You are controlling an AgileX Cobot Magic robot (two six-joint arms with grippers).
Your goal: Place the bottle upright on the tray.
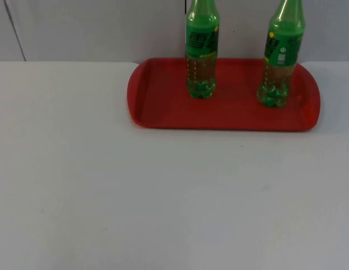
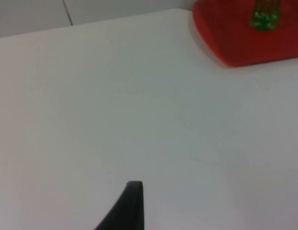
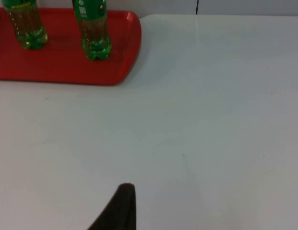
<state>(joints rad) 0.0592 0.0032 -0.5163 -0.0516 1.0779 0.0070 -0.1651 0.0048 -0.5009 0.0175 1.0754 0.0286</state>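
Bottles stand upright on red tray, white table, grey wall; claw states untellable.

The right gripper's black fingertip stands above the bare white table, holding nothing. Well ahead of the gripper lies a red tray, flat on the table, with a raised rim and rounded corner. Two green bottles stand upright on the tray, apart from each other. The nearer bottle stands close to the tray's corner. The farther bottle stands beyond it.
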